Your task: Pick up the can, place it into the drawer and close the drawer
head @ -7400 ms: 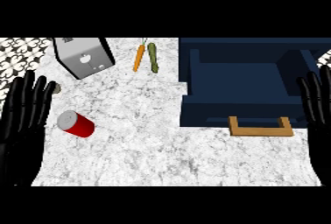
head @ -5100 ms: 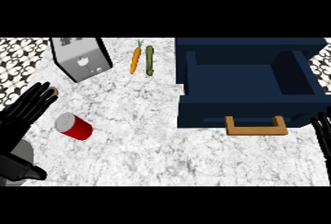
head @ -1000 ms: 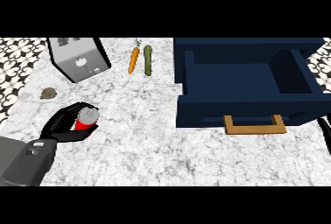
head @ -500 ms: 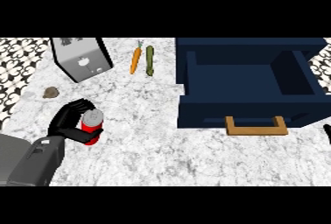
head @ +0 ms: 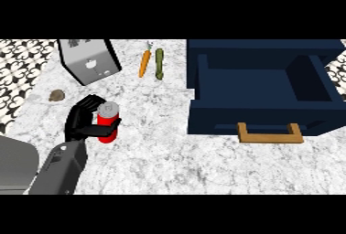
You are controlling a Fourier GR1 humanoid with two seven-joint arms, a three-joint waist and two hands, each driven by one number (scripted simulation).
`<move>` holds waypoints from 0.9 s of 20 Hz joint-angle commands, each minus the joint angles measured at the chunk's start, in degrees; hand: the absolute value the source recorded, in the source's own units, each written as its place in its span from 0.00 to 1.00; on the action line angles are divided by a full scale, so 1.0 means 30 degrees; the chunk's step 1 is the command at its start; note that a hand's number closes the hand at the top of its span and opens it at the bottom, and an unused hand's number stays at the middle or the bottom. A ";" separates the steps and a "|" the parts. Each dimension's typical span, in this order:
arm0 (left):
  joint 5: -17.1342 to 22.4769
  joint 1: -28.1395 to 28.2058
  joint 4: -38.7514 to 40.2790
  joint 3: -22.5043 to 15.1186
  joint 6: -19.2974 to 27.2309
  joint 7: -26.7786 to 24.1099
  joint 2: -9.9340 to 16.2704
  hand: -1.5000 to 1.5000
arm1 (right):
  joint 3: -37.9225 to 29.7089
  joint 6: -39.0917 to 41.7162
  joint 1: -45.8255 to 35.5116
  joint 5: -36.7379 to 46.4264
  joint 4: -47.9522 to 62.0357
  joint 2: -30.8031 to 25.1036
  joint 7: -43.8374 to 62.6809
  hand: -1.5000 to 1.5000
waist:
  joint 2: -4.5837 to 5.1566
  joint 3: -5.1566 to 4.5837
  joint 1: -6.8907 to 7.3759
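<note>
We see our left hand (head: 86, 119) at lower left, fingers and thumb curled round the can (head: 107, 122); grey forearm angles up from below.

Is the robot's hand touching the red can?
Touching. The head view shows the left hand with its fingers curled round the red can.

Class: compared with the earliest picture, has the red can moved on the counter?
Yes. The red can, held by the left hand, now sits closer to the navy drawer and the toaster.

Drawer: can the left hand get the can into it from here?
Probably yes. The left hand is curled round the can, the drawer stands open, and only bare counter lies between.
</note>
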 commanded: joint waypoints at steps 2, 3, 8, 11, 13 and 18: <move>0.0060 0.0850 -0.4859 -0.1510 0.1512 0.3084 -0.1635 1.00 | 0.0309 0.0099 0.0106 0.0241 -0.0056 0.0191 -0.0319 0.00 | 0.0087 -0.0016 -0.0175; -0.0212 0.0400 -0.6057 -0.2054 0.1773 0.4363 -0.1928 1.00 | 0.0046 -0.0306 0.0064 -0.0309 -0.1279 -0.0115 0.1321 0.00 | -0.0001 -0.0005 -0.0045; -0.0261 0.1093 -1.0658 -0.4488 0.3639 0.6946 -0.2553 1.00 | 0.0969 -0.0290 0.0971 0.0574 -0.0758 0.0238 -0.0629 0.00 | 0.0066 -0.0017 -0.0258; -0.0792 0.0248 -1.2089 -0.4628 0.3632 0.8917 -0.2436 1.00 | -0.0748 0.0014 -0.0568 -0.0900 -0.0770 -0.0722 0.1023 0.00 | 0.0122 -0.0025 -0.0267; -0.0664 0.0413 -1.2992 -0.6022 0.4879 0.9746 -0.2580 1.00 | -0.0248 0.0760 0.1121 -0.0306 -0.0576 0.0163 -0.0607 0.00 | 0.0119 -0.0024 -0.0374; -0.0464 -0.2533 -1.3425 -0.8292 0.7075 1.2686 -0.2589 1.00 | -0.1305 0.0550 -0.0837 -0.1506 0.0386 -0.0868 0.0307 0.00 | 0.0154 -0.0022 -0.0423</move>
